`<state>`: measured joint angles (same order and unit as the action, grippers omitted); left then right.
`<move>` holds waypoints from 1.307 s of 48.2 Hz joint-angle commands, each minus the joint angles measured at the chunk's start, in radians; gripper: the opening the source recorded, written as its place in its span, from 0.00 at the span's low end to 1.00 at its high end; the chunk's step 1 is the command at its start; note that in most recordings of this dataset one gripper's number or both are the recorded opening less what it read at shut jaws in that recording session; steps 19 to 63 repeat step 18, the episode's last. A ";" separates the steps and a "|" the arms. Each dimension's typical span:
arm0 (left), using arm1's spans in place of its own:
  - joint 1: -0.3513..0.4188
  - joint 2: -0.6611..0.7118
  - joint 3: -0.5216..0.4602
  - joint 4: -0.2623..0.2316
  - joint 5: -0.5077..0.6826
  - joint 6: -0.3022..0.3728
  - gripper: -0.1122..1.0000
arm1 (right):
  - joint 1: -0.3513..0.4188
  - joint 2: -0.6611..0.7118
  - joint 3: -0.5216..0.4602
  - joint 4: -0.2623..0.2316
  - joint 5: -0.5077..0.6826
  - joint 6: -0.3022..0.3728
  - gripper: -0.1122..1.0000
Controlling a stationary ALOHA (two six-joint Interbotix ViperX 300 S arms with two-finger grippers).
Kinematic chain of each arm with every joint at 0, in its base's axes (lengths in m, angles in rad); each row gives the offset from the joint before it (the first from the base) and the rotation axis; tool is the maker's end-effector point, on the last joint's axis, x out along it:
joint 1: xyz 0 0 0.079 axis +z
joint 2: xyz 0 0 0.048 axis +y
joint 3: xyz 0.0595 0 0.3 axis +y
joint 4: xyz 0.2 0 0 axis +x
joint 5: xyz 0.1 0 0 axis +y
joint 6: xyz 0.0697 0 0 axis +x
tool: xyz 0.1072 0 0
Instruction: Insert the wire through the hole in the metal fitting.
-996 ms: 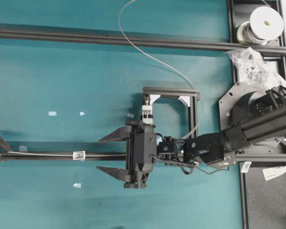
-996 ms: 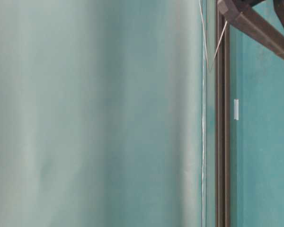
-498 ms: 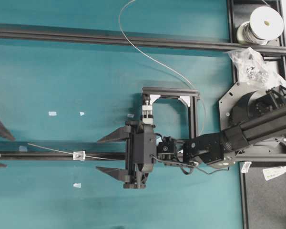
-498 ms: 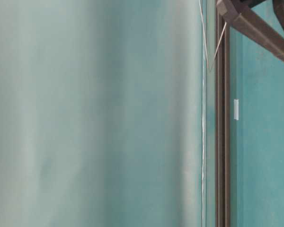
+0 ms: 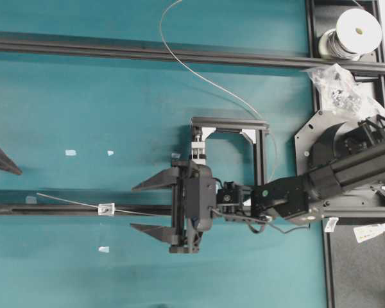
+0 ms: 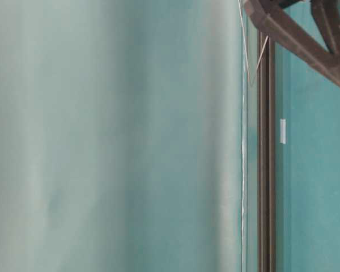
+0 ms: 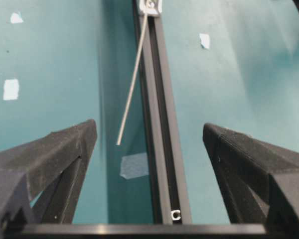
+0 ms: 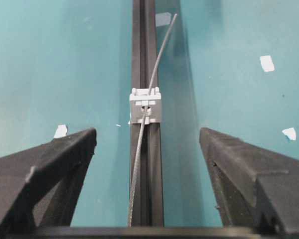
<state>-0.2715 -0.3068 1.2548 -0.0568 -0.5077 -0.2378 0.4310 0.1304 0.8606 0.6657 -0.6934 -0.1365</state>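
Threaded already, judging by the right wrist view: thin silvery-grey wire lying along the dark metal rail, running up into the small dark hole of the tiny silvery square metal fitting and out the far side, stiff free end slanting off the rail over the teal table top. Overhead, fitting seated on the rail left of centre, between the two grippers and touched by neither.

Right gripper with black fingers spread wide either side of the rail, holding nothing. Left gripper likewise splayed, empty, wire tip lying between its fingers but touching neither.

Probably only a clean retreat left to make.
- Keep both pairs of fingers wide apart; no closing near the wire.
- Back each gripper straight away along the rail line, not sideways, to avoid brushing the loose end.
- Watch the long curve leading back toward the spool: any tug there likely to drag the end back out of the hole.
- Leave the fitting untouched on the rail.
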 commanded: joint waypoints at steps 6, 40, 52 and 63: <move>0.041 -0.048 0.009 0.003 -0.005 0.003 0.83 | -0.006 -0.057 0.023 0.000 -0.008 -0.002 0.93; 0.071 -0.086 0.018 0.005 -0.005 0.037 0.83 | -0.014 -0.098 0.060 0.000 -0.011 -0.008 0.93; 0.071 -0.086 0.018 0.005 -0.005 0.037 0.83 | -0.014 -0.098 0.060 0.000 -0.011 -0.008 0.93; 0.071 -0.086 0.018 0.005 -0.005 0.037 0.83 | -0.014 -0.098 0.060 0.000 -0.011 -0.008 0.93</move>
